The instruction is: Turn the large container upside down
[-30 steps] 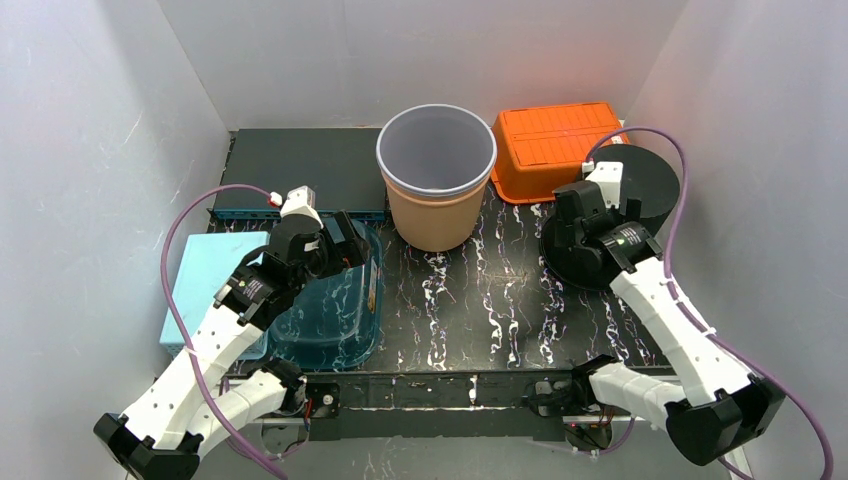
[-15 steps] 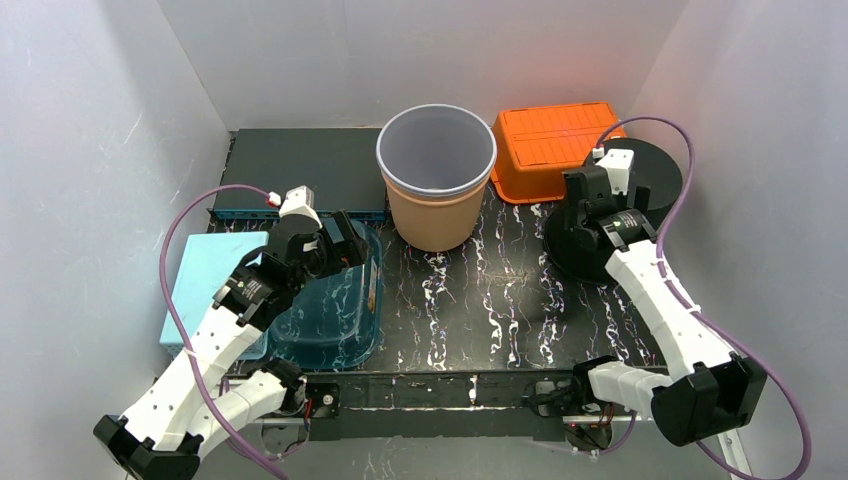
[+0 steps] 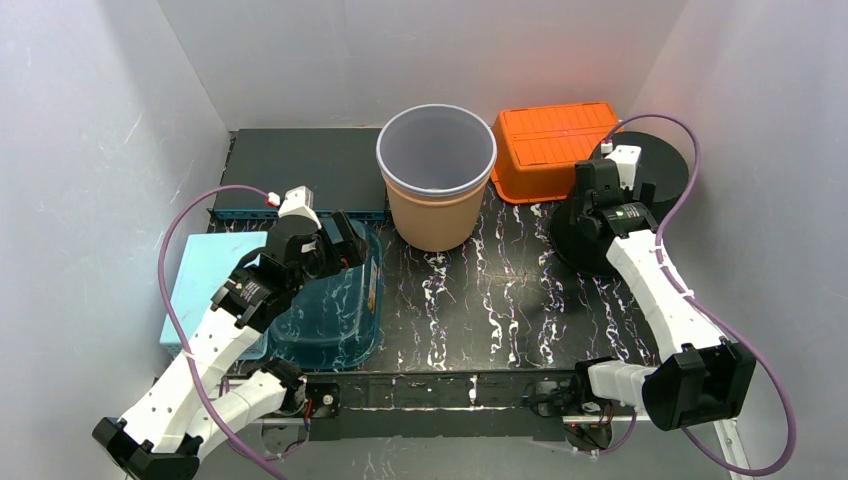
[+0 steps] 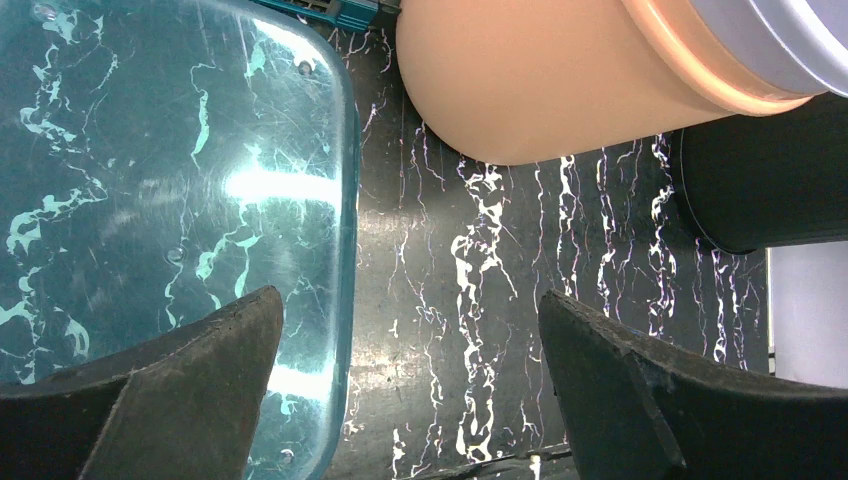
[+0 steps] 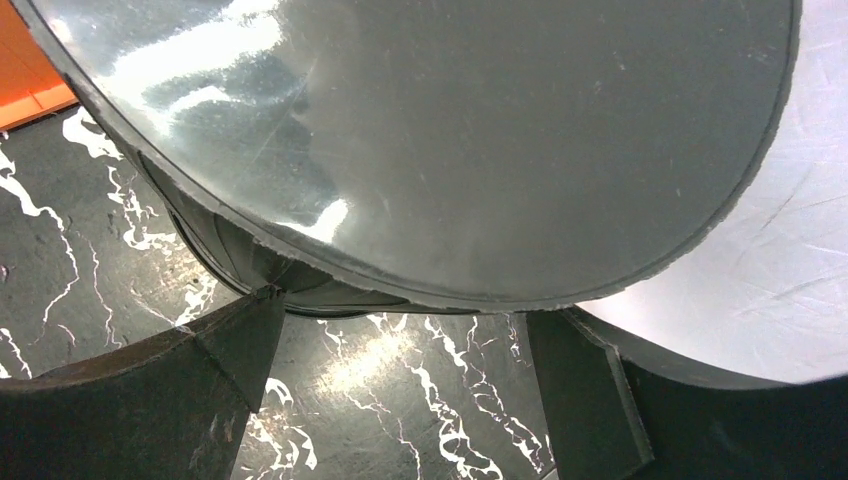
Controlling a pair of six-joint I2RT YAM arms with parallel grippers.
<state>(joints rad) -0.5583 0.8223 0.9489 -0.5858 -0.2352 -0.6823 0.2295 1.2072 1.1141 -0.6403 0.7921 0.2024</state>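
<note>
Tan bucket (image 3: 436,222) stands upright ahead of the left tool (image 4: 410,305), spread and empty like the right tool (image 5: 400,315). We judge it light, stiff, slippery; grip the rim (image 3: 436,192).

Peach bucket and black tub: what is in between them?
The orange bin sits there. It lies toward the back, between the peach bucket and the black tub, clearest in the top view.
</note>
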